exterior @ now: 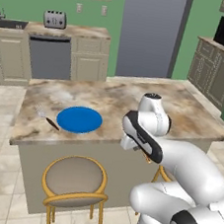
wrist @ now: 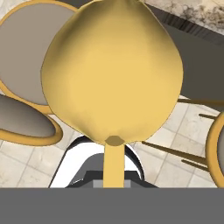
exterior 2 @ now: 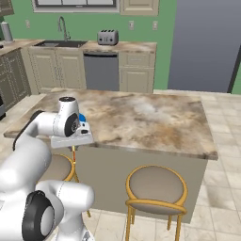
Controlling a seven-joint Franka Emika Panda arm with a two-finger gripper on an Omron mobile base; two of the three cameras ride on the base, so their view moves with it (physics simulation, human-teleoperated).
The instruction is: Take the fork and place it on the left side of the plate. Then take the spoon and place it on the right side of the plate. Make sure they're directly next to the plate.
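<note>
Gripping the spoon (wrist: pixel 111 74) by its orange handle, the closed gripper (exterior 2: pixel 73 149) hangs off the island's near edge, above the stools. The fork (exterior: pixel 46 117) already lies just left of the plate (exterior: pixel 79 119). With the hold so thin, the spoon could swivel or slip on the carry, dropping to the floor or landing apart from the plate's right side.
</note>
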